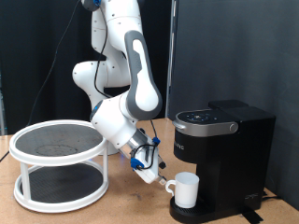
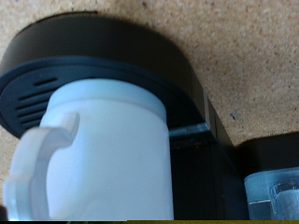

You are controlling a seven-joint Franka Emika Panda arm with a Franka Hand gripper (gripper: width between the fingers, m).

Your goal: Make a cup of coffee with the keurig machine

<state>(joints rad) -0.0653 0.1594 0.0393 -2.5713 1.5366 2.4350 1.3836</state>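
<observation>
The cup (image 1: 185, 190), a small white mug, stands upright on the round drip base (image 1: 211, 216) of the black keurig machine (image 1: 224, 140), whose lid is down. Its handle points to the exterior view's left. My gripper (image 1: 160, 175) hangs tilted just left of the handle, close to it, and I cannot tell whether it touches. The wrist view shows the cup (image 2: 112, 159) close up with its handle (image 2: 37, 163), on the black ribbed drip base (image 2: 93, 51). No fingers show in the wrist view.
A white round two-tier tray stand (image 1: 60, 164) sits on the wooden table (image 1: 131, 201) at the exterior view's left. A black curtain hangs behind. A pale translucent part (image 2: 274, 189) shows at the wrist view's edge.
</observation>
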